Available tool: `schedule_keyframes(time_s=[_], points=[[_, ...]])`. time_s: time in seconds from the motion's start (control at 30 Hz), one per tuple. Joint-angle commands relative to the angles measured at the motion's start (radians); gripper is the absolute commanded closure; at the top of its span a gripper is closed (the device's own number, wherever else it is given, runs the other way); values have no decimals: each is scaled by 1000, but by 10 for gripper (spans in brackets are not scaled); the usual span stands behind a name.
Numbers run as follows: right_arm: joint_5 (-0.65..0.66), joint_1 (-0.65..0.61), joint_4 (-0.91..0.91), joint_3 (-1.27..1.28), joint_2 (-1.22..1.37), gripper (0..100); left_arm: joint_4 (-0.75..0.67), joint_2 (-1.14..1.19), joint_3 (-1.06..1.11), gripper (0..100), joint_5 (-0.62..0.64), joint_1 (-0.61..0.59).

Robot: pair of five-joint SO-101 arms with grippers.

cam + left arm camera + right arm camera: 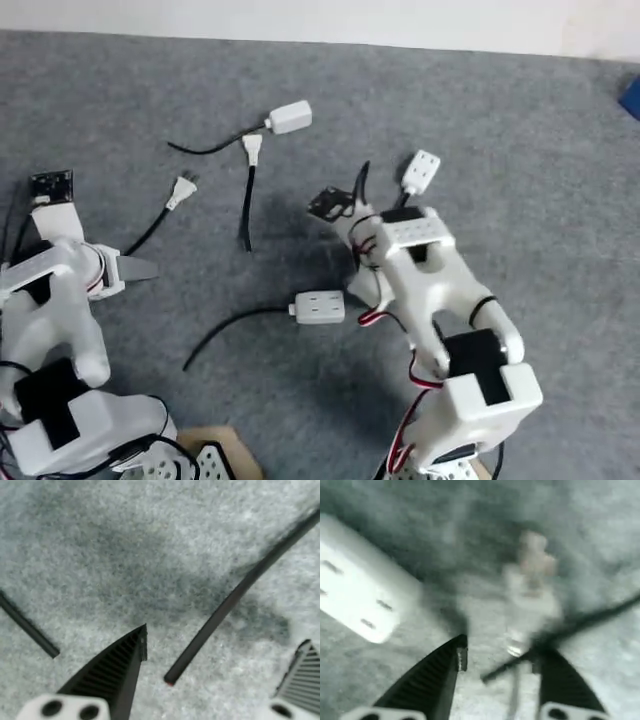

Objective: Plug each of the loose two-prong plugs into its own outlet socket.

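1. Step in hand, as I judge it: the first pick-up. None of the plugs looks seated in a socket anywhere on the table (pixel 520 100).
2. Right end effector (pixel 501 650): low over the middle of the table with its jaws apart. They straddle the tail end of a blurred white plug (pixel 532 587) and are not clamped on it. A crossing cord (pixel 590 617) passes 1 finger. The prongs can't be made out.
3. Right outlet block (pixel 421 170): just beyond that arm, toward the far edge, slots up. It is the likely target.
4. Left end effector (pixel 225 637): near the left edge, wide open. The cut end of the left cord (pixel 235 597) lies between the fingers and touches neither.
5. Left plug (pixel 183 188): on that cord, well apart from every block.
6. Far plug (pixel 252 148): just beside the cable of the far outlet block (pixel 290 117), not inserted. The middle outlet block (pixel 319 307) sits between the 2 arms.
7. Next move calls for closing on the plug body, not the cord, and squarely enough that the prongs stay straight. The prongs then need lining up with 1 slot pair. The blocks lie loose, so a push may slide one, and the other arm may need to brace it.
8. Looks: the plugs are small and white on short black cords; the blocks are white and rectangular.
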Motion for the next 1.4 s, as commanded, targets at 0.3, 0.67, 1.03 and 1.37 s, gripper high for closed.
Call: schedule_keyframes(time_s=[0.3, 0.67, 1.03, 1.37], points=[[-118, -2, 47, -113, -28, 956, -31, -39, -4, 571, -8, 18], [-123, -140, 495, -318, -45, 990, -29, -41, -5, 571, -8, 38], [-334, -193, 441, -470, -180, 991, 8, -44, -13, 572, -101, 131], [-489, -444, 143, -113, -467, 991, 502, -44, -377, 572, -112, 274]])
